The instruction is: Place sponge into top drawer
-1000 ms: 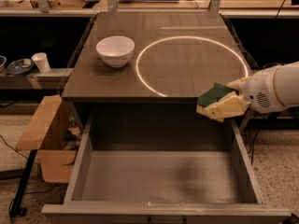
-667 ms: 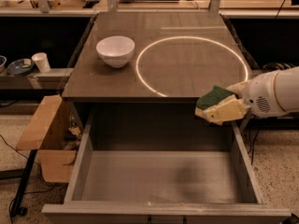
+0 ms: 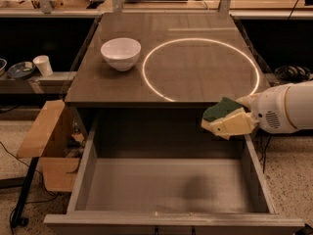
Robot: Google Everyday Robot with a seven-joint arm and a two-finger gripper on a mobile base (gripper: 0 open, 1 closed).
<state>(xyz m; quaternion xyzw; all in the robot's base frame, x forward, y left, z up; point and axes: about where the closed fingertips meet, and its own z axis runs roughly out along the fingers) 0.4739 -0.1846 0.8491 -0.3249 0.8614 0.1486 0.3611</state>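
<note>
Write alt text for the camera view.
The gripper, coming in from the right, holds the sponge above the right rear corner of the open top drawer. A white bowl sits on the table behind.

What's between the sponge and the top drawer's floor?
Nothing visible. The pincer holds the sponge above the right rear part of the open top drawer, and the floor beneath it is bare.

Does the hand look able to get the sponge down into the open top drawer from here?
Probably yes: the hand holds the sponge over the right rear corner of the top drawer, which stands pulled open beneath it.
</note>
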